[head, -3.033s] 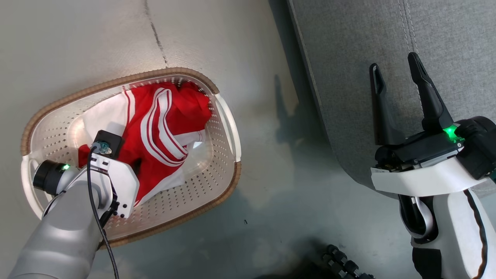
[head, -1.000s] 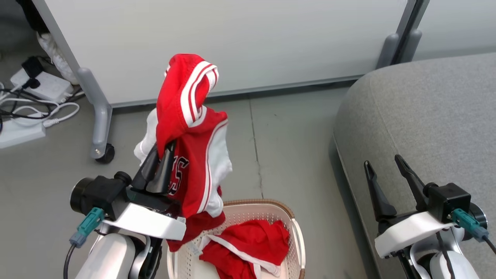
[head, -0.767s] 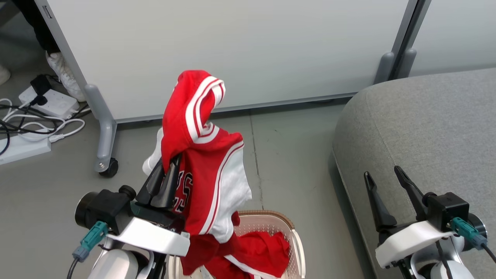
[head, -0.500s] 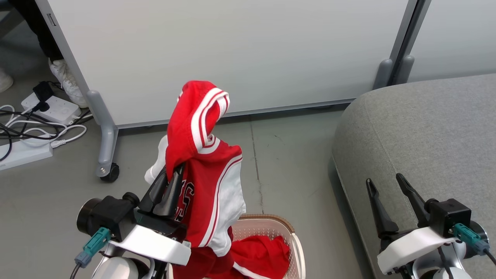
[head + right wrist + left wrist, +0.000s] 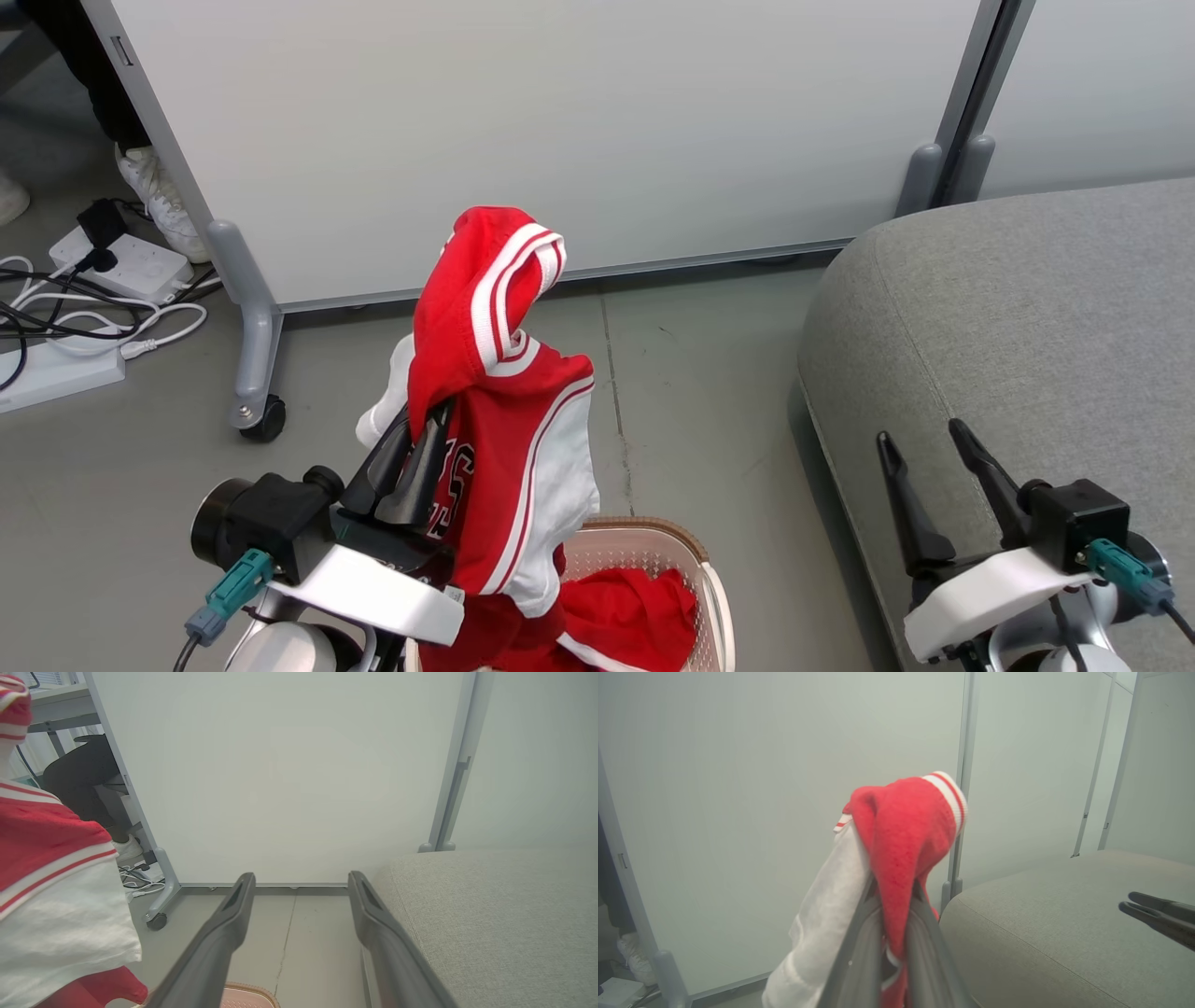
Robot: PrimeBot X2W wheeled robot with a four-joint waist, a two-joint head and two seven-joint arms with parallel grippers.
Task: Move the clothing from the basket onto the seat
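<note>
My left gripper [image 5: 425,422] is shut on a red jersey [image 5: 516,439] with white stripes, a white side panel and dark lettering. The jersey hangs from the fingers above the basket [image 5: 659,531], draped over the fingertips [image 5: 867,891]; in the left wrist view its red fold [image 5: 906,826] rises above them. More red clothing [image 5: 627,605] lies in the basket. The grey seat [image 5: 1027,327] is to the right. My right gripper [image 5: 920,437] stands open and empty at the seat's near edge [image 5: 490,905], its jaws wide apart [image 5: 301,879].
A pale partition panel [image 5: 523,121] on a castor leg [image 5: 250,415] stands behind the basket. Power strips and cables [image 5: 84,299] lie on the floor at the left, beside a person's white shoe [image 5: 163,196]. Bare grey floor [image 5: 709,392] lies between basket and seat.
Three seconds ago my left gripper was down in the basket; now it holds the jersey up above it. The view has tilted up. Lately the jersey drifted slightly right. The right gripper stays open.
</note>
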